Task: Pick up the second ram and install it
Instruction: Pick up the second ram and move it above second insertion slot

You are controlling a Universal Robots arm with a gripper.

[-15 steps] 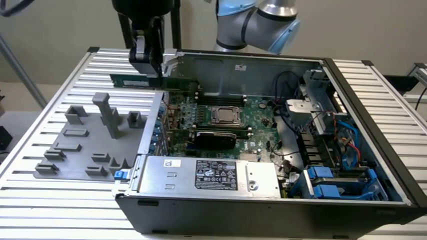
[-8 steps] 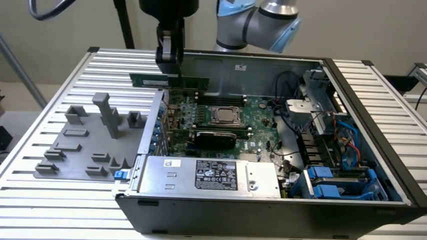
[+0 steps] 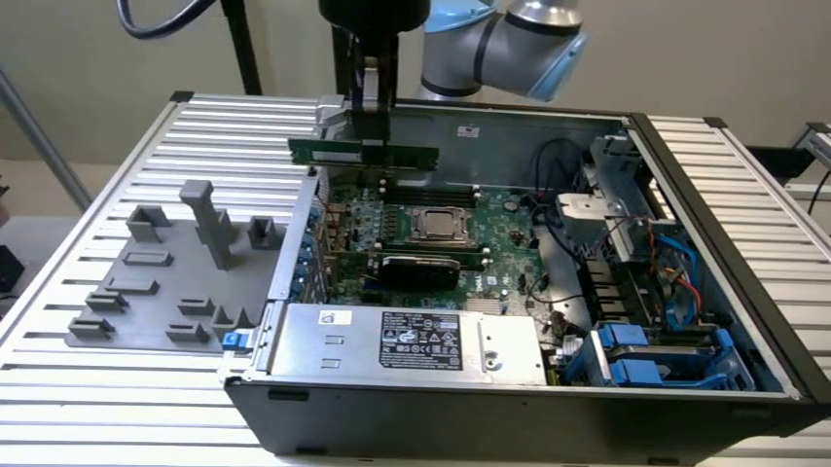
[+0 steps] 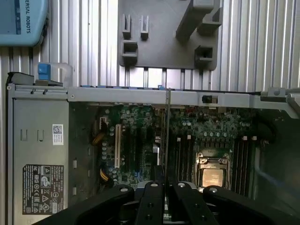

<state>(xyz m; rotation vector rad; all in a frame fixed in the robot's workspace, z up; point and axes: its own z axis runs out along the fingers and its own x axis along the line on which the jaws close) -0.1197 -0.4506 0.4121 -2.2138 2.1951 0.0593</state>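
The second ram, a slim green stick, hangs level in the air above the far edge of the open computer case, over the motherboard. My gripper comes down from above and is shut on the stick near its middle. In the wrist view the second ram appears edge-on as a thin vertical line, pinched between my black fingers; the gripper sits over the board, with the CPU socket and its memory slots underneath.
A grey fixture plate with upright blocks lies on the slatted table at the exterior view's left. In the case, the power supply fills the near side. Cables and blue drive bays crowd the exterior view's right.
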